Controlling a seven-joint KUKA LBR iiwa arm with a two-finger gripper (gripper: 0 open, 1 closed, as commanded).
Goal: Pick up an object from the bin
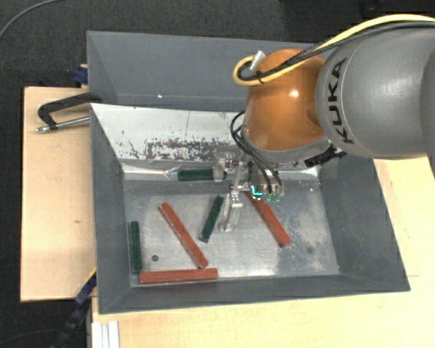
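Six sticks (183, 234) — red-brown and dark green — lay in the bin (362, 216). The gripper (230, 214) hung just beside the slanted green stick (211, 222) at mid-floor — how wide it stood could not be told.

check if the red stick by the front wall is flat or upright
Flat: the red stick lies lengthwise on the bin floor.

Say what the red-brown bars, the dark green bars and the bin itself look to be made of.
Red-brown bars: dull, opaque, even colour and straight edges. Probably plastic or painted wood; the look leaves it open. Dark green bars: the same shape and dull finish, so likely the same stuff. Bin: bare grey sheet metal, with bright glare and scuff marks on its floor and back wall.
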